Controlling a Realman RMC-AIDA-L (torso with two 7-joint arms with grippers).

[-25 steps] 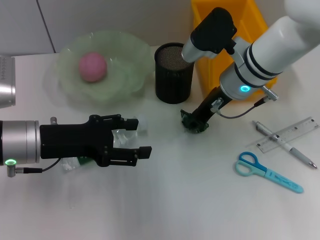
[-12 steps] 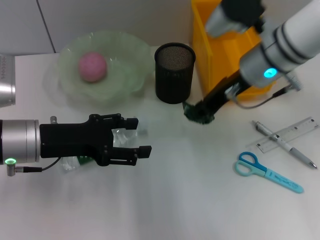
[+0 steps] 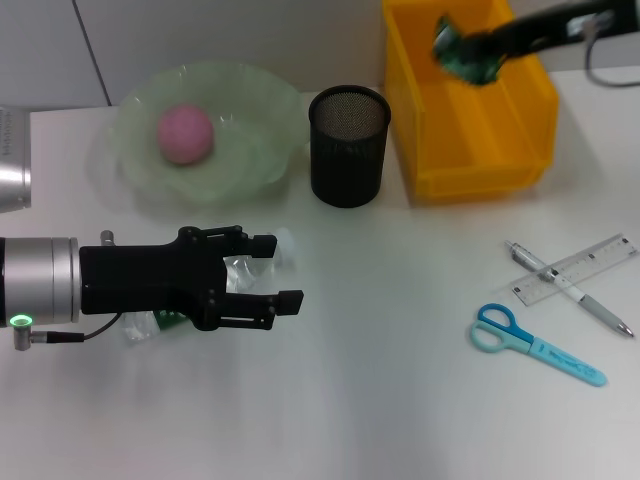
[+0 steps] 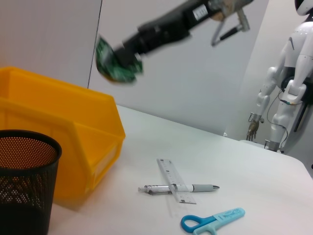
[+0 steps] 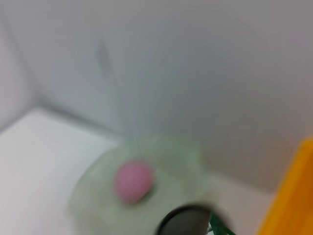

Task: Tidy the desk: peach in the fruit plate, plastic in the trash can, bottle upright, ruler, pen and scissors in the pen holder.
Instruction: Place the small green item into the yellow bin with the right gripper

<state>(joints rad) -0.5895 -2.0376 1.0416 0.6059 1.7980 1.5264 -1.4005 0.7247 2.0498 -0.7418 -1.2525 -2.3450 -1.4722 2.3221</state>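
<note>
Right hand clamped on crumpled green plastic, held above yellow trash can. Advice: centre over bin cavity, lower, then release. Left hand fingers apart, low over counter at bottle.

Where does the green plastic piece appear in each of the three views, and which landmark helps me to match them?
Head view: plastic held in the right pincer above the yellow bin, near the top edge.
Left wrist view: plastic in the air over the bin, at the dark arm's tip.
Right wrist view: only a green sliver at the bottom edge, probably the plastic.
Shared landmark: the yellow bin.
</note>
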